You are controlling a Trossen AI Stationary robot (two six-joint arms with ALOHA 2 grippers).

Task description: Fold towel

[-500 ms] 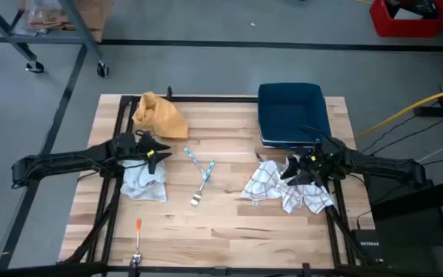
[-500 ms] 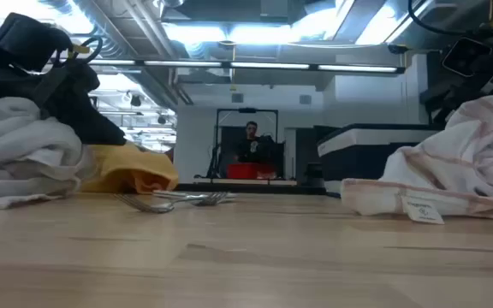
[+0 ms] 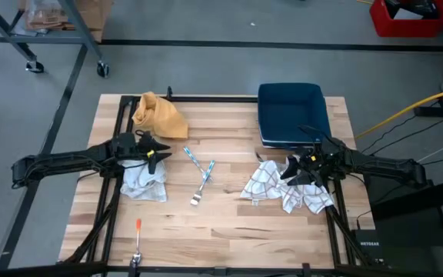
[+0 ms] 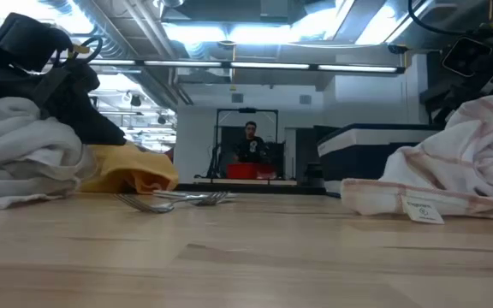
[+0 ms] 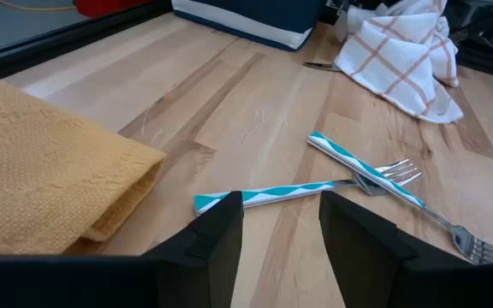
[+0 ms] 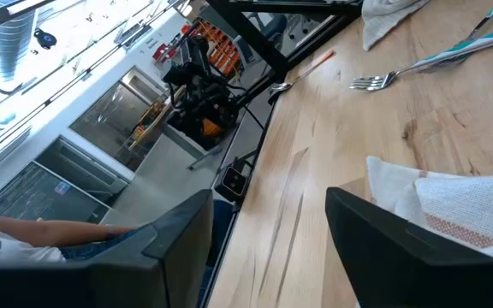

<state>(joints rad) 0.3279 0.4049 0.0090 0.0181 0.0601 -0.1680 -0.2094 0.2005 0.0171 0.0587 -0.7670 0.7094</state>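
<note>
On the right side of the table, near its right edge: one checked towel, white with reddish lines, crumpled in a loose heap, unfolded. The right gripper sits over the heap's middle; its wrist view shows the fingers spread apart with towel cloth lying just ahead of them, nothing clasped between.

Just beyond the towel, at the far right corner: one dark blue bin, its near wall close to the heap and to the right arm.

Centre of the table, well apart from the towel: two forks with teal-and-white striped handles, lying crossed and touching each other.

Left side: one white cloth, bunched, lying under and just near of the left gripper. That gripper's fingers stand parted in its wrist view, with bare wood and one fork handle showing through the gap; nothing is held.

Far left: one mustard-yellow cloth, bunched, just beyond the left gripper.

Near edge, left of centre: one slim tool with an orange handle, lying alone on the wood, apart from all cloths.

Between towel and forks: bare wood. Obstructions close to the towel: the blue bin on its far side and the right arm above it.

Background, low view: one person standing far behind the table, beyond a red container.
</note>
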